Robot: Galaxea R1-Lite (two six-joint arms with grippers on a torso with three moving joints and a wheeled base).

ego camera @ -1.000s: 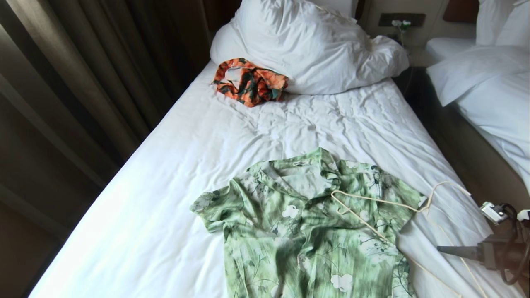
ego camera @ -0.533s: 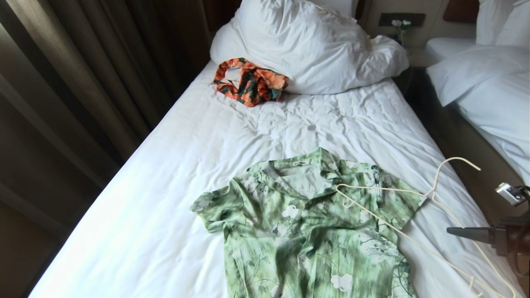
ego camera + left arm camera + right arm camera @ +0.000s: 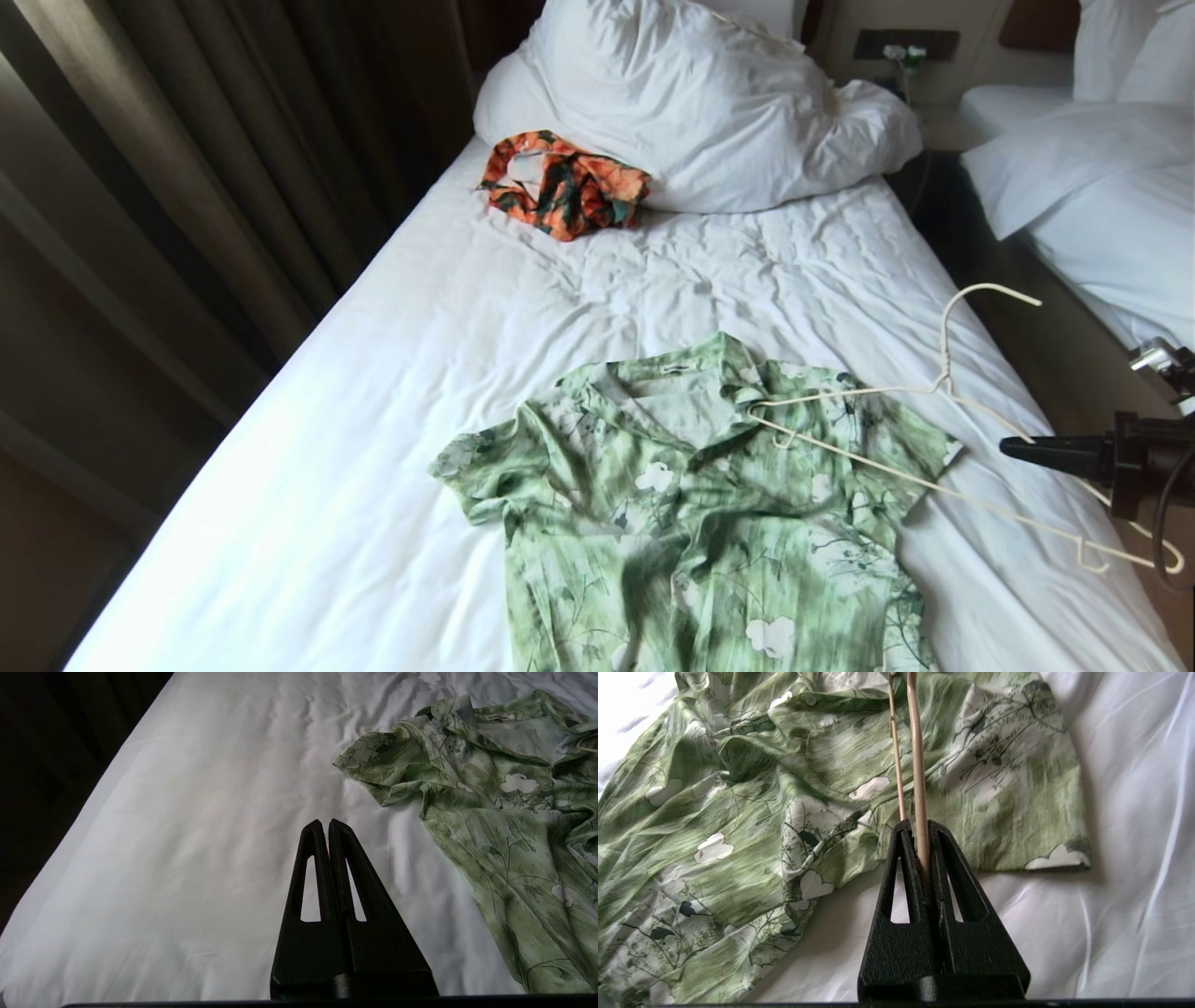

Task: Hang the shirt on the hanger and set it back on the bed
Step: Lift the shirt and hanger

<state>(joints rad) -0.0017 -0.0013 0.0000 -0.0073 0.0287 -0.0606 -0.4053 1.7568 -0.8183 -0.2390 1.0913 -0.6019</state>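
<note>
The bed (image 3: 392,392) fills the head view, its white sheet wrinkled. A pillow (image 3: 691,103) lies at the head end, with a crumpled orange garment (image 3: 565,187) against its near edge. A second bed (image 3: 1111,215) stands well apart on the right.

The shirt (image 3: 691,504) lies flat, front up, on the near part of the bed, collar toward the pillow and sleeves spread. In my judgement this layout leaves the neck opening accessible for the hanger.

The hanger (image 3: 934,485) is raised at a slant above the shirt's right shoulder. Its far tip sits at the collar; its hook stands upward over the bed's right edge.

The right gripper (image 3: 920,826) reaches in from the right edge of the head view, jaws clamped on the hanger's wire. Gripping one arm leaves the opposite tip free, apparently to be fed into the neck. The shirt is not yet on the hanger.

The left gripper (image 3: 325,823) hangs over bare sheet beside the shirt's left sleeve, jaws pressed together, holding nothing.
</note>
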